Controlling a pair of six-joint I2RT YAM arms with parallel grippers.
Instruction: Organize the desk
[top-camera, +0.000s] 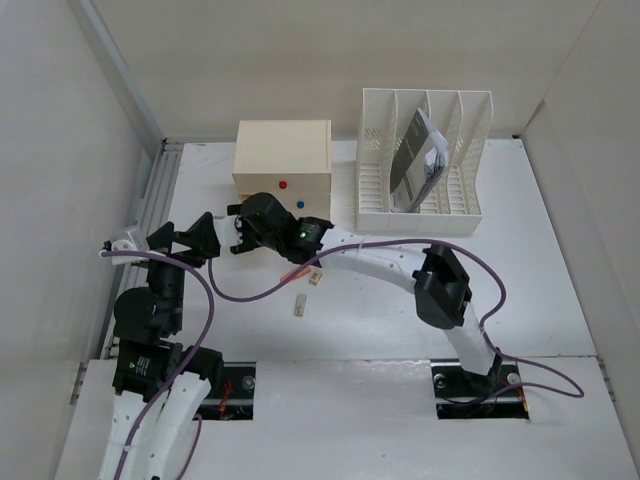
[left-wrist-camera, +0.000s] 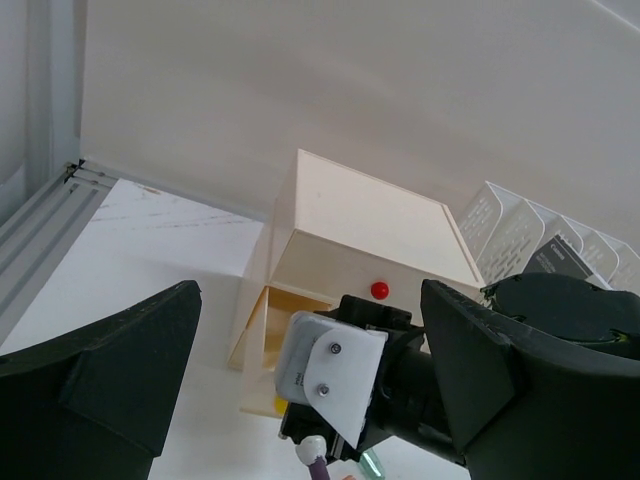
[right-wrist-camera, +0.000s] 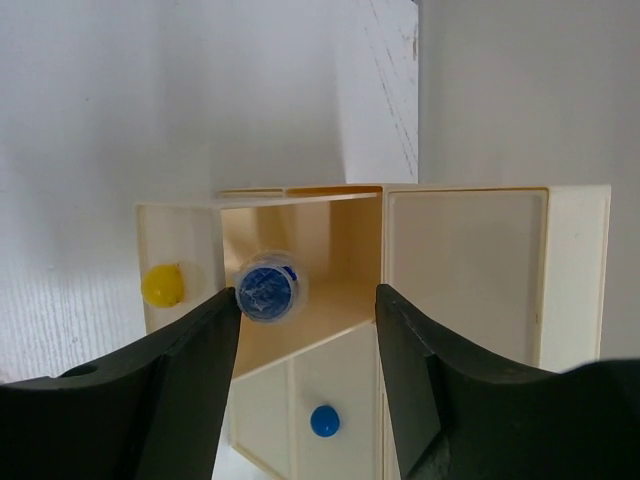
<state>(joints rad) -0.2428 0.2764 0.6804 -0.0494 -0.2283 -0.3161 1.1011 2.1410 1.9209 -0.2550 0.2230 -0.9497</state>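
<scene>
The desk (top-camera: 380, 320), a rigid white tabletop under both arms, is no grasping target; the likely light, roll-prone blue-capped container (right-wrist-camera: 266, 290) lies in the cream box's open drawer (right-wrist-camera: 320, 225), between the right gripper's (right-wrist-camera: 307, 300) parted jaws, left gripper (top-camera: 205, 240) wide open nearby.

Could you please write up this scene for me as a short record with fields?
Desk: white tabletop
Drawer box: cream, at the back; red knob, blue knob
Open drawer: yellow knob; blue-capped item inside
File rack: white, right of the box, holds dark booklets
Loose items: small pieces on the desk in front of the box
Left end effector: open, empty
Right end effector: open, facing the open drawer
</scene>
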